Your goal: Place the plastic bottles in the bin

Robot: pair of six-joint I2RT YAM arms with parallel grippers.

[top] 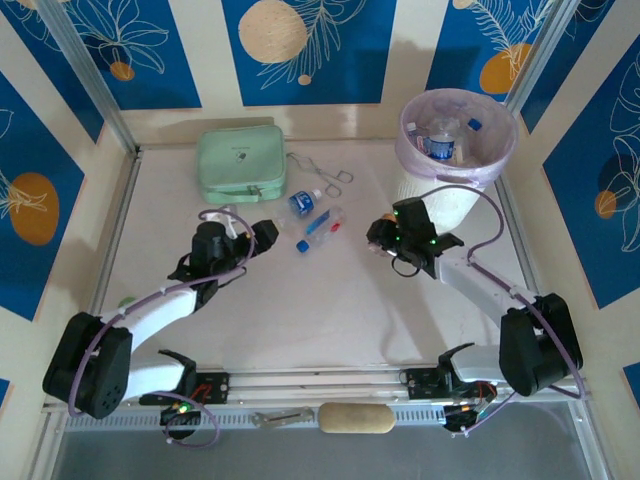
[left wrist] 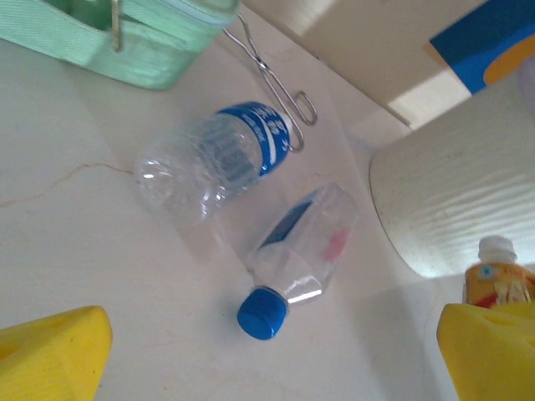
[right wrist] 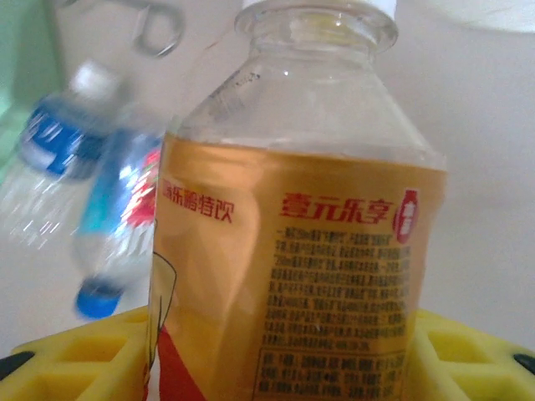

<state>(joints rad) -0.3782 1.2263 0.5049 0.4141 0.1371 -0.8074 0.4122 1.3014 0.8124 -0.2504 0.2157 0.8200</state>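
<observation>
Right gripper (right wrist: 284,368): yellow fingers (right wrist: 79,355) pressed on either side of the lower body of an orange-labelled bottle (right wrist: 301,251), pinching it across the label. In the overhead view this gripper (top: 385,238) sits just beside the foot of the bin (top: 455,205). I cannot tell whether the bottle is lifted or resting on the table.

Handling, judged: clear thin plastic, looks empty, so light and easily dented. The label film is smooth and may slip. The mid-body hold, across the width, seems right; squeezing harder would only buckle the wall.

Orientation: long axis runs out from between the fingers, white-capped neck pointing away from the wrist. From the left wrist camera it (left wrist: 499,280) shows cap-up against the bin wall (left wrist: 451,209).

Left gripper (top: 258,236): fingers spread, nothing between them, near two bottles lying on the table.
- Blue-label bottle (left wrist: 213,159): on its side, neck toward the metal tongs (left wrist: 267,75).
- Blue-cap bottle (left wrist: 305,242): on its side, just beside the first, cap (left wrist: 261,313) toward the left gripper.

Several bottles (top: 440,135) already lie in the bin. Mint-green case (top: 240,160) at the far left.
</observation>
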